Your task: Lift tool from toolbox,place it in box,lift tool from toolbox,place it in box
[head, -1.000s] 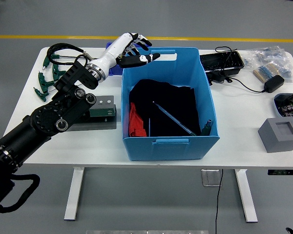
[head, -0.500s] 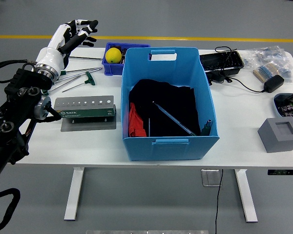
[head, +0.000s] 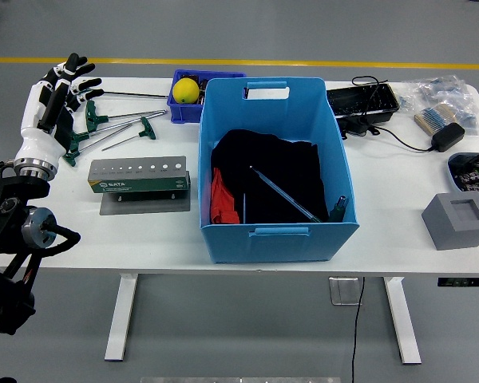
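Left white-and-black robot hand (head: 60, 92): fingers spread, empty, above white surface (head: 144, 231) near green-handled T-shaped hex keys (head: 116, 128). Grey-green toolbox rack (head: 137, 175): beside large blue plastic box (head: 275, 171). Thin metal tools (head: 283, 199): inside box, on black cloth.

White table (head: 399, 219) with blue box (head: 275, 239), toolbox (head: 140, 177), T-handle keys (head: 116, 126), grey block (head: 458, 220).

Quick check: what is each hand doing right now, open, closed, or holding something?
Left hand: open, fingers spread, holding nothing, above the green-handled tools at the table's left end.
Right hand: not in view.
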You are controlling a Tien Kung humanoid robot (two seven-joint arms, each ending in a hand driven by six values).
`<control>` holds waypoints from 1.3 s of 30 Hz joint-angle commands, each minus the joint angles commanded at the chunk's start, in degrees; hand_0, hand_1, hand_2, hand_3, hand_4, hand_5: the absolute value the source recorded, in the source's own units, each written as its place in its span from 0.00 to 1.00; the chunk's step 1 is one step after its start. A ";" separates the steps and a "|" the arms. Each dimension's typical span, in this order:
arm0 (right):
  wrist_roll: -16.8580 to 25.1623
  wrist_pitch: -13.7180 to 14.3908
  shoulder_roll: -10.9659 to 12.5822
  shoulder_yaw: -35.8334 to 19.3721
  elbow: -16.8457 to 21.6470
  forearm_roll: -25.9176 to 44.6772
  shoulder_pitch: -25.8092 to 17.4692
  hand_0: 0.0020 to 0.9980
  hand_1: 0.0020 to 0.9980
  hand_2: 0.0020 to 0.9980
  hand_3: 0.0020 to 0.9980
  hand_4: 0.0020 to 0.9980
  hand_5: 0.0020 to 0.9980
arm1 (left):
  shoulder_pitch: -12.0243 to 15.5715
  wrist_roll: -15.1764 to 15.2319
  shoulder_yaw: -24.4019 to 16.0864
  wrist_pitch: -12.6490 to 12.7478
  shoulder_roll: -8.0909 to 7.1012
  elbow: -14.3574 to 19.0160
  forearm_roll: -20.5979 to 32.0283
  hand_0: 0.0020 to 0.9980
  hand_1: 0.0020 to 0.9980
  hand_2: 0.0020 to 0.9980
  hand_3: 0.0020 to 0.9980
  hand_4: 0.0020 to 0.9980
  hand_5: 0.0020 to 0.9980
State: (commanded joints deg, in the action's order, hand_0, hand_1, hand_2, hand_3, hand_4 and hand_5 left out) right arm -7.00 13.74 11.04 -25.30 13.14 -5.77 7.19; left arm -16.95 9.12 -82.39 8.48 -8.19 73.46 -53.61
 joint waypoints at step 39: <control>0.61 1.16 -1.21 1.25 0.58 2.08 0.13 0.65 0.63 0.70 0.56 0.78 0.68 | 13.05 -4.70 -16.10 -7.72 3.69 7.03 -13.93 0.72 0.75 0.82 0.73 0.91 0.79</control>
State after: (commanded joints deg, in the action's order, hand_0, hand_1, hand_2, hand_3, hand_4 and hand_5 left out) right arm -6.39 14.89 9.83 -24.05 13.72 -3.69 7.32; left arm -3.90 4.42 -98.49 0.76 -4.49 80.48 -67.53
